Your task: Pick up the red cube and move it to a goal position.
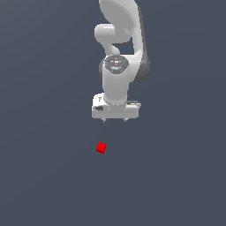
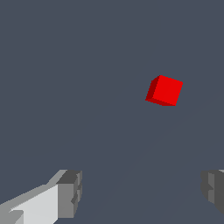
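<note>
With its fingers spread and empty, the end effector (image 1: 114,120) hangs apart from the red cube (image 1: 101,147) on the tabletop (image 1: 39,176), so an off-centre descent could knock it aside.

White rounded arm (image 1: 118,53) — boxy white claw (image 1: 114,120), grey fingertips (image 2: 70,192).
</note>
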Robot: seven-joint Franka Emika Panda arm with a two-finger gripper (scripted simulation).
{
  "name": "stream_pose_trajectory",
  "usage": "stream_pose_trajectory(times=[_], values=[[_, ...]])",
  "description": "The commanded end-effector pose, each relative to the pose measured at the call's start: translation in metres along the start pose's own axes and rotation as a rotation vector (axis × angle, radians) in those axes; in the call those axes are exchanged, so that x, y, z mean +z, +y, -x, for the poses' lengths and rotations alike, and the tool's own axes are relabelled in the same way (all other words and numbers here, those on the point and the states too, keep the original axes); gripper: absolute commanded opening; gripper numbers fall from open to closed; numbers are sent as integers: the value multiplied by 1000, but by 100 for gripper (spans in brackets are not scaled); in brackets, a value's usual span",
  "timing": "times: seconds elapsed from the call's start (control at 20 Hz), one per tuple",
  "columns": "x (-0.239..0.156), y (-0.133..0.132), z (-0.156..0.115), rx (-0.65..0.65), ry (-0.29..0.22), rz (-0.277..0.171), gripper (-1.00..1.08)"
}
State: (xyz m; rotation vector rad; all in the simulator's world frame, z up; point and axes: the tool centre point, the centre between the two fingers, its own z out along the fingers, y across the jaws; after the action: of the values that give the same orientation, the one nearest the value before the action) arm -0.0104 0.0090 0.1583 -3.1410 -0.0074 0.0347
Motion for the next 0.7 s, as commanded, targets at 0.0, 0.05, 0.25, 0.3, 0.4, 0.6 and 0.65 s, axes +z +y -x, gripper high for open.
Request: stream_pose_trajectory(times=[0.0,0.05,0.25,0.3,0.4,0.6,0.65], values=[[0,0,0,0,0,0,100],[0,0,0,0,0,0,100],[5,2,-3,12,1,0,100],[8,3,-5,17,1,0,100],[13,6,-8,30,2,0,100],[30,13,-19,67,5,1,100],[35,15,-22,78,6,1,100]])
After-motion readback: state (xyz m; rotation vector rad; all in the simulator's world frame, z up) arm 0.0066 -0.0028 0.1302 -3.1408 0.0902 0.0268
